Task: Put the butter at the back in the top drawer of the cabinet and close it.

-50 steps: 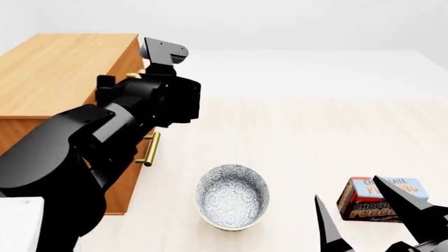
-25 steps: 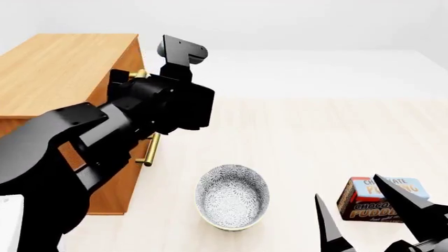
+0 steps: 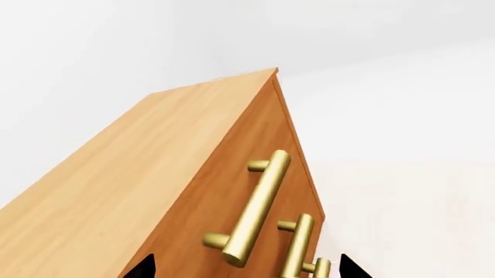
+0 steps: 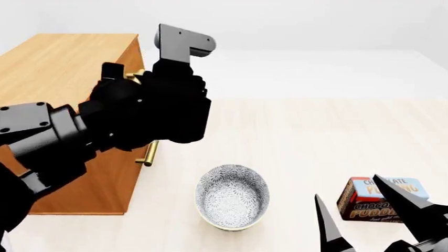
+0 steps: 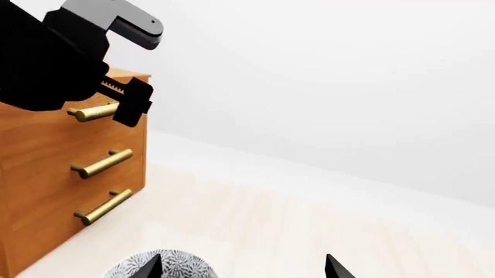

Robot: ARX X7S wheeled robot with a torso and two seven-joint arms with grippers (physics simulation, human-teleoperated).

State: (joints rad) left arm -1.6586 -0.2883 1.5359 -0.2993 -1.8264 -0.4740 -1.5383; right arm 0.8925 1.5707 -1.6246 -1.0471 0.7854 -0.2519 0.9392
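Note:
The light-brown cabinet (image 4: 63, 68) stands at the left, its three drawers shut. The top drawer's (image 5: 46, 124) brass handle (image 3: 255, 211) lies beyond my left gripper's (image 3: 246, 269) two spread fingertips. In the right wrist view the left gripper (image 5: 116, 104) sits near that top handle (image 5: 89, 112). In the head view my left arm hides most of the drawer fronts. My right gripper (image 4: 348, 189) is open and empty, low at the front right near the bowl. The butter is out of view.
A patterned bowl (image 4: 232, 197) sits in front of the cabinet. A brown-and-blue chocolate pudding box (image 4: 364, 207) lies at the front right, just behind my right fingers. Two lower handles (image 5: 102, 163) show below the top one.
My left arm has swung up and turned, drawing its gripper away from the top drawer handle. The right arm, bowl and pudding box have not moved.

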